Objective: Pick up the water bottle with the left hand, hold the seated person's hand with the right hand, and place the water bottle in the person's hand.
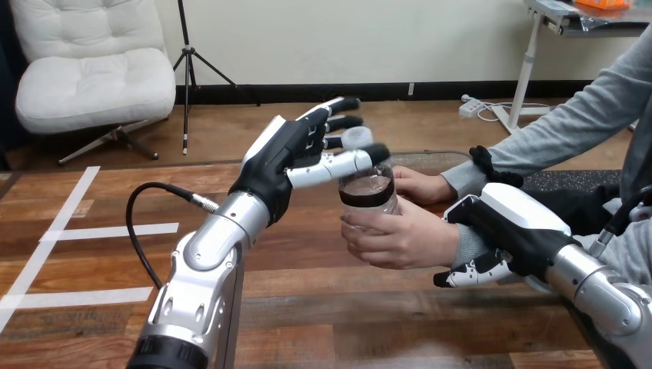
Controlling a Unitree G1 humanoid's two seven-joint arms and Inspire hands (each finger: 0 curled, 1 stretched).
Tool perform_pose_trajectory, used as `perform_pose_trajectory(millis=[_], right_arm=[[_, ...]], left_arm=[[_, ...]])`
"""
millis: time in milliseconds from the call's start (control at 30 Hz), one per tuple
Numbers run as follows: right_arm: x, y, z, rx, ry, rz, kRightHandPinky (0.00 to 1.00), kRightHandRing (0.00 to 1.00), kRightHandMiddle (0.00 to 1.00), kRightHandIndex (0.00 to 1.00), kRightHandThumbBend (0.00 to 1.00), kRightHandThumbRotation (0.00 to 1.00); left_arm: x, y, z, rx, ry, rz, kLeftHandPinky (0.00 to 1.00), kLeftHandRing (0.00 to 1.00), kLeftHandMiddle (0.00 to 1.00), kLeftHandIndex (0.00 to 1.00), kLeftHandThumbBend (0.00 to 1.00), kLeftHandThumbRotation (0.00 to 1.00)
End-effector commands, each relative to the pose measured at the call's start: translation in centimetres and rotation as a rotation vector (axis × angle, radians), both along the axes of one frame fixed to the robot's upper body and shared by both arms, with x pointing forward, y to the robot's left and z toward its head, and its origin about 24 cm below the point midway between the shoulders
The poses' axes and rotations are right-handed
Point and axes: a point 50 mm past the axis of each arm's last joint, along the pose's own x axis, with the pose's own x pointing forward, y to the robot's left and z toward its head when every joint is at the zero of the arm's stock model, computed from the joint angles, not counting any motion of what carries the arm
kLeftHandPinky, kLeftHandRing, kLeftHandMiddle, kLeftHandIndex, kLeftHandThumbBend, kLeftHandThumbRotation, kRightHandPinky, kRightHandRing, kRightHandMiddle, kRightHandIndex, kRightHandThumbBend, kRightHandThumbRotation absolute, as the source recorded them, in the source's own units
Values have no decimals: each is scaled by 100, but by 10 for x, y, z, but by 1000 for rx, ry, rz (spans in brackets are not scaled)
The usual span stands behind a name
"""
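The water bottle (369,192) is clear plastic with a dark band and a pale cap. It stands upright in the person's hand (404,240), whose fingers wrap its lower part just above the table. My left hand (288,154) is open at the bottle's top: the straight fingers (342,121) pass beside the cap, and the thumb (346,163) lies against the bottle's shoulder. My right hand (513,227) sits on the person's wrist in the grey sleeve, its thumb beneath and its fingers curled over behind the wrist.
A second hand of the person (421,184) rests on the wooden table (307,300) just behind the bottle. The person's grey-sleeved arms come in from the right edge. A black cable loops beside my left forearm (207,254).
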Motion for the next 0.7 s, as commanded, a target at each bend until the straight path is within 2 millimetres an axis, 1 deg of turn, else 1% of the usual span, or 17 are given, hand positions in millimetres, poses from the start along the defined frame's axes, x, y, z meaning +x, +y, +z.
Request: perform_pose_trajectory(millis=[0, 133, 267, 300, 533, 667], right_arm=[[18, 14, 35, 42, -142, 48, 20, 24, 30, 31, 64, 0], [18, 14, 35, 40, -139, 47, 20, 24, 30, 31, 64, 0], [18, 13, 34, 40, -138, 48, 20, 24, 30, 31, 63, 0], [18, 13, 34, 40, -137, 48, 20, 24, 30, 31, 63, 0], [18, 13, 34, 43, -133, 47, 20, 23, 30, 31, 63, 0], [18, 13, 33, 42, -128, 42, 20, 23, 30, 31, 62, 0]], left_arm=[[6, -2, 17, -10, -64, -21, 89, 95, 96, 99, 100, 80], [6, -2, 17, -11, -64, -22, 96, 98, 98, 100, 100, 83], [5, -2, 17, 10, -77, -32, 98, 99, 99, 100, 100, 87], [5, -2, 17, 16, -79, -33, 99, 99, 100, 100, 100, 90], [5, -1, 17, 30, -83, -30, 100, 100, 100, 100, 100, 97], [5, -1, 17, 7, -86, -27, 100, 100, 100, 100, 100, 99]])
